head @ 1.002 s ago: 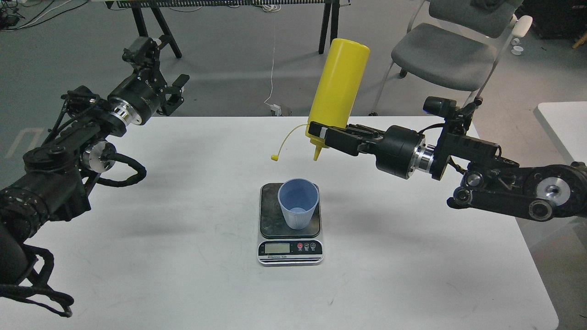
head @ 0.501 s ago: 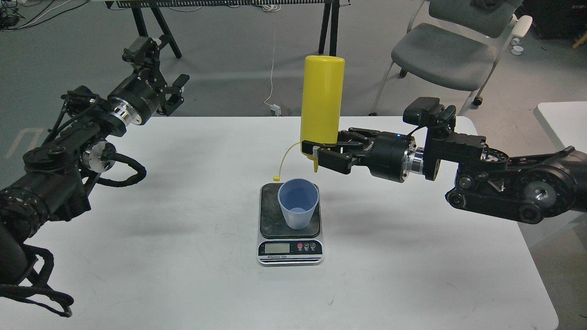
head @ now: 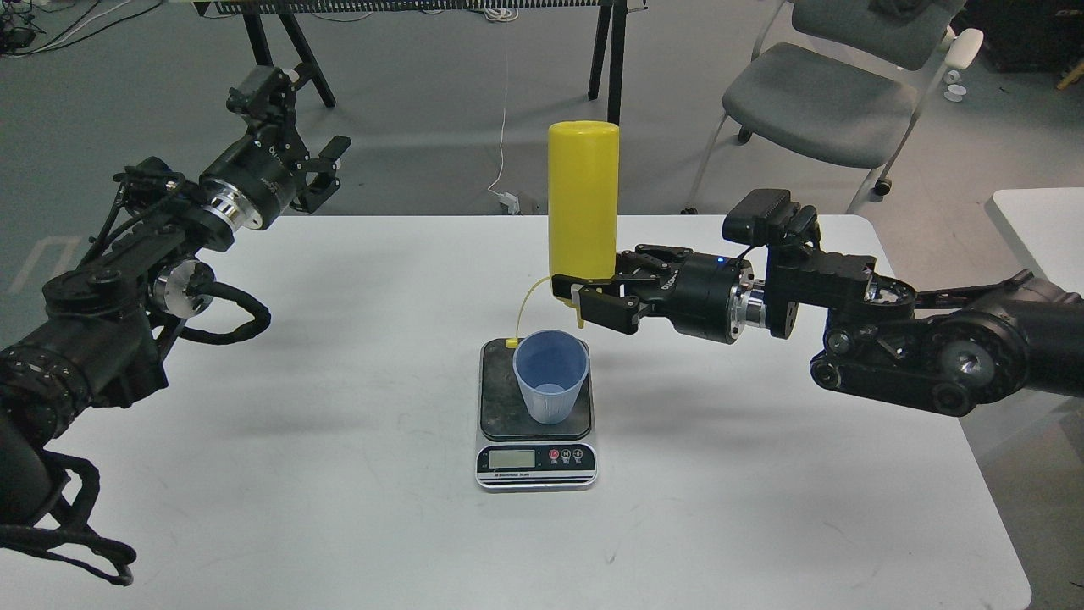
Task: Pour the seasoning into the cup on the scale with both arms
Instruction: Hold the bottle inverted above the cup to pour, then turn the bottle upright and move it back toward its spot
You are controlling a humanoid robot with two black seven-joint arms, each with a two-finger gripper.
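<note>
My right gripper (head: 584, 296) is shut on the yellow seasoning bottle (head: 583, 203), held upside down with its nozzle pointing down just above the far rim of the cup. The tethered cap (head: 511, 342) hangs on its strap beside the cup's left rim. The light blue cup (head: 550, 376) stands upright on the dark plate of the scale (head: 535, 462) at the table's middle. My left gripper (head: 326, 169) is open and empty, raised over the table's far left edge, well away from the cup.
The white table (head: 339, 474) carries only the scale and cup. A grey chair (head: 813, 93) stands behind the table at the right, black stand legs (head: 605, 51) behind the middle, and another white table edge (head: 1042, 220) shows at far right.
My right gripper has moved left and down with the bottle, turning it from tilted to straight upside down, so the nozzle now hangs just over the cup. The left arm has not moved.
</note>
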